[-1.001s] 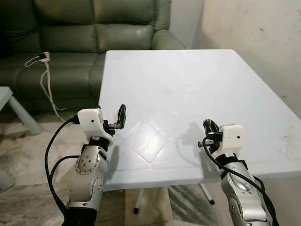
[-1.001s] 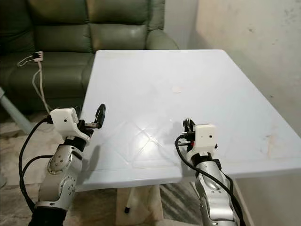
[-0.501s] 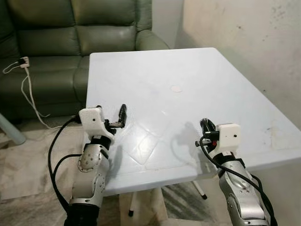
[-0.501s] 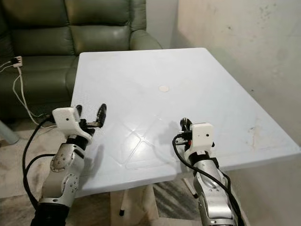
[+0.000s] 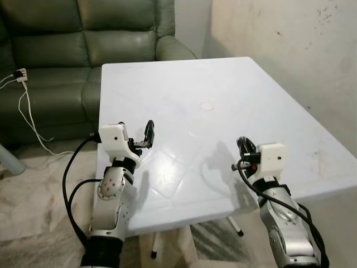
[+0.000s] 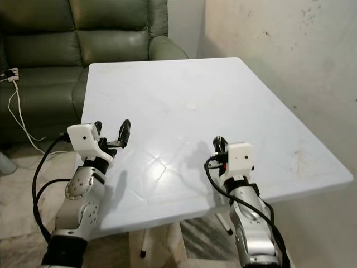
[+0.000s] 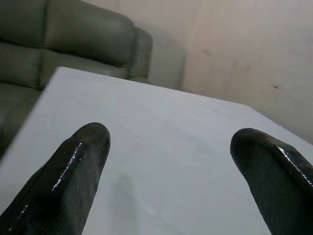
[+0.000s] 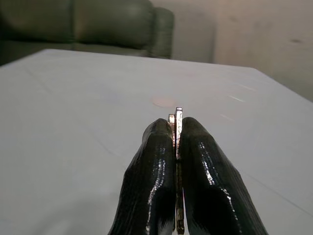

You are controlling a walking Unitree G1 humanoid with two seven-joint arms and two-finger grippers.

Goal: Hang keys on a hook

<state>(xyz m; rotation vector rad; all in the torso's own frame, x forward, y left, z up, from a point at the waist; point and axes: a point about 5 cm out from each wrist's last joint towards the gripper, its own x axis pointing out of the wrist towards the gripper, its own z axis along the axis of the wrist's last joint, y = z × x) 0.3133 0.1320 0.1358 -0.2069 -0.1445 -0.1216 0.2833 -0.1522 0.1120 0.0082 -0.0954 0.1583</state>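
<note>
While clamped by right tool (image 8: 176, 147) — keys (image 8: 176, 120) over table (image 5: 223, 84).

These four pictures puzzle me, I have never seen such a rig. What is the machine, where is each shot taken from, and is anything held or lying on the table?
It is a humanoid robot with two silver arms, each ending in two long black fingers. The two wide shots come from a stereo camera on its head, looking down at a white table with a green sofa behind. The close-ups come from cameras on the wrists. The left gripper is open over the table's near left edge, holding nothing. The right gripper is shut on thin metal keys, seen edge-on between its fingers. On the table a small round mark shows. No hook can be made out.
</note>
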